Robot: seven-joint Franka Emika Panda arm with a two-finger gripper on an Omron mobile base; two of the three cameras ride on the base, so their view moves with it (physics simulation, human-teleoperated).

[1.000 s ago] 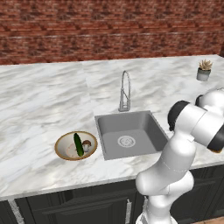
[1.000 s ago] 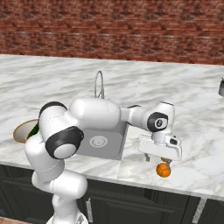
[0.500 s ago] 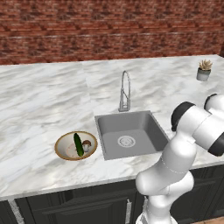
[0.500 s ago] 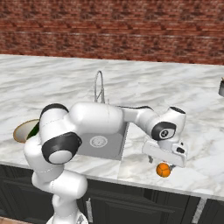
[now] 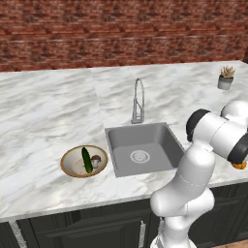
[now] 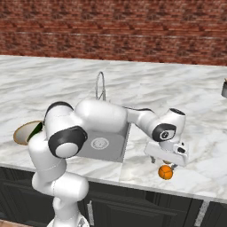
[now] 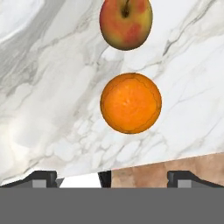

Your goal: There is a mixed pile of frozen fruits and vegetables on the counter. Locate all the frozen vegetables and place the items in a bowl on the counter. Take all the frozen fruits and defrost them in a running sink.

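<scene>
Gripper [image 6: 170, 164] still hovering above the counter, short of the orange [image 7: 131, 103], fingers spread wide, empty; apple [image 7: 126, 22] cut off above.

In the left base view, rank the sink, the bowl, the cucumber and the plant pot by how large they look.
1. Sink
2. Bowl
3. Plant pot
4. Cucumber, though it lies nearer to the camera.

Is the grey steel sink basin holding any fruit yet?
Empty: the grey steel sink basin shows just its round drain.
</scene>
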